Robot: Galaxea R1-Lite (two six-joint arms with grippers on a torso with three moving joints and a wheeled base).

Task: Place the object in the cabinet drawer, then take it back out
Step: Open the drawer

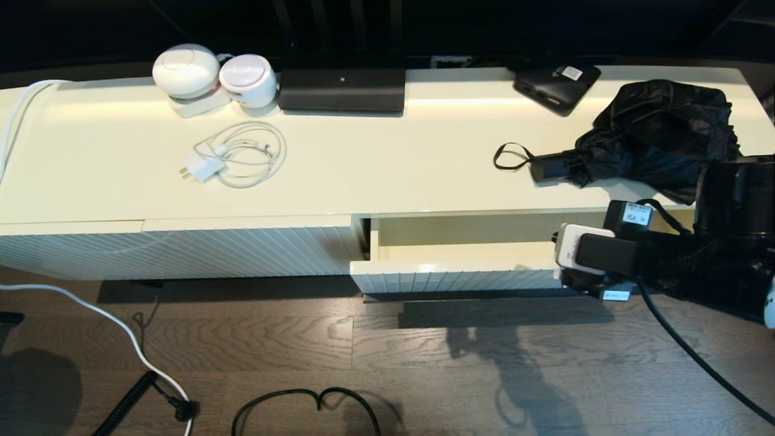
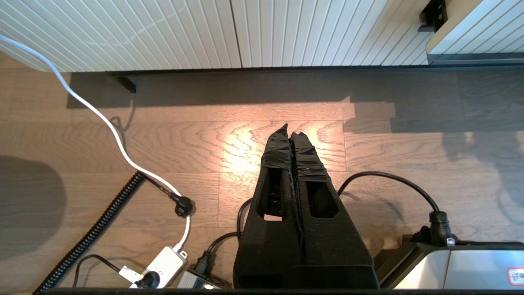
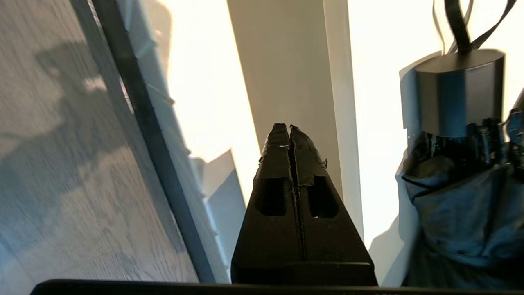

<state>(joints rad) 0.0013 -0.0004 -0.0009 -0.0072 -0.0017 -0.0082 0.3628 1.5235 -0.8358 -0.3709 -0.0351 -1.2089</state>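
Hanging low over the floor (image 2: 123,254) at seven o'clock, left gripper (image 2: 290,133) pressed shut on nothing. Standing pulled out at five o'clock, cabinet drawer (image 1: 460,275), apparently bare inside. Lying on the cabinet top (image 1: 375,163) at two o'clock, umbrella (image 1: 654,136), handle toward nine. Hovering over the drawer's three-o'clock end, right gripper (image 3: 290,131), fingers together, empty.

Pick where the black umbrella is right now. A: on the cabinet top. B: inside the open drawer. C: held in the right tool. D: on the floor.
A: the umbrella lies on the cabinet top, behind the open drawer, whose visible part holds nothing; the right tool is shut on nothing.
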